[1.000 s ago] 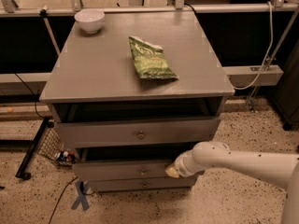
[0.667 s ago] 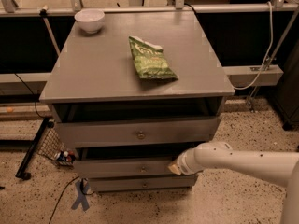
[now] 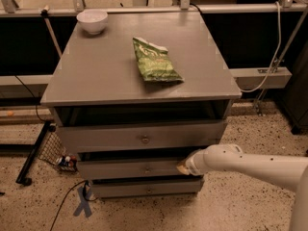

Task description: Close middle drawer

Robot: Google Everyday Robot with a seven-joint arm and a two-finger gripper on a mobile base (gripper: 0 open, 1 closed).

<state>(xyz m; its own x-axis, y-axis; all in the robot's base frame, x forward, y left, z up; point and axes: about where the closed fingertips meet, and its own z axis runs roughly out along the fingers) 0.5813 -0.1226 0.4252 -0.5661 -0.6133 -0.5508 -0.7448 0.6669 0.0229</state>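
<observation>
The grey cabinet [image 3: 144, 76] has three drawers. The middle drawer [image 3: 130, 169], with a low wide front and a tiny central knob [image 3: 147, 168], stands out a little from the cabinet, with a dark gap above it. My gripper [image 3: 183, 167], at the end of the white arm [image 3: 250, 165] that reaches in from the right, is against the right end of that drawer's front. The taller top drawer [image 3: 139, 137] with its round metal knob [image 3: 145, 139] also stands partly out. The lowest drawer front [image 3: 144, 187] sits below.
A green chip bag [image 3: 155, 61] and a white bowl [image 3: 92, 20] lie on the cabinet top. A blue tape cross [image 3: 83, 207], a cable and a black frame leg [image 3: 33, 153] are on the speckled floor at the left. A rail runs behind.
My gripper has moved slightly in towards the cabinet, and the middle drawer front has gone back a little with it.
</observation>
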